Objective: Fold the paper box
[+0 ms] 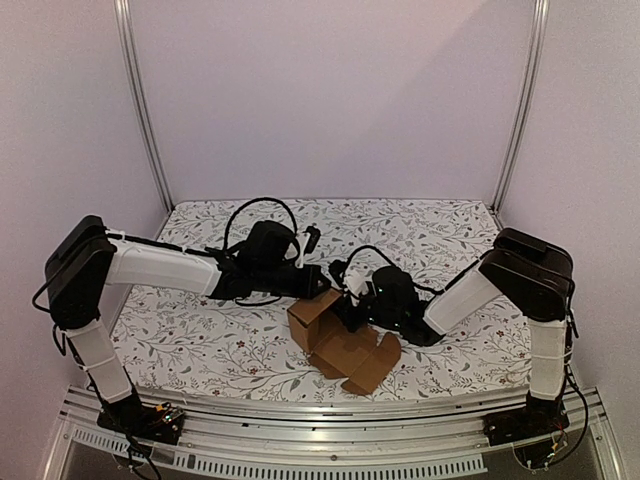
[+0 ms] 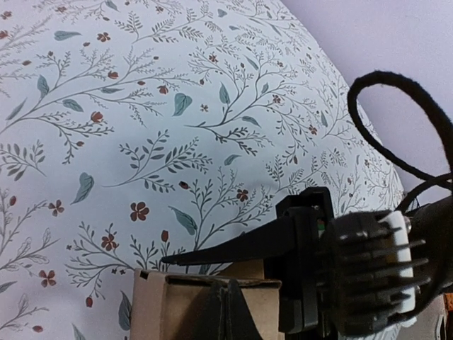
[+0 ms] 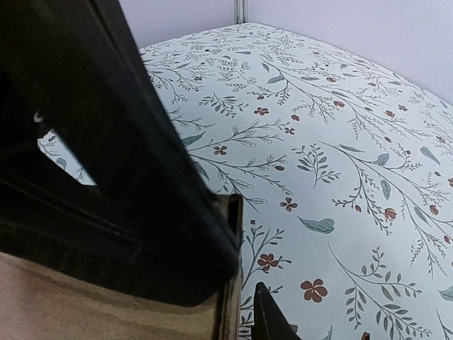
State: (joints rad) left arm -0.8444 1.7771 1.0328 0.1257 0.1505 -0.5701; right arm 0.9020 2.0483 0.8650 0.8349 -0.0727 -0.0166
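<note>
The floral tablecloth [image 1: 200,340] covers the whole table. The paper box [image 1: 340,345] lies toward 6 o'clock from its centre, near the front edge. It looks about half folded. The walls at its 10 o'clock corner stand up, while the flaps toward 5 o'clock lie spread open, so raising those panels and tucking the tabs remains. At the box's 11 o'clock, the left gripper [image 1: 318,283] is closed, apparently pinching the raised wall's top edge. At 1 o'clock, the right gripper [image 1: 355,303] has its jaws slightly parted beside a cardboard edge.

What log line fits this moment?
paper box: half-folded | left fingers: shut on its wall | right fingers: apart, astride wall
</note>
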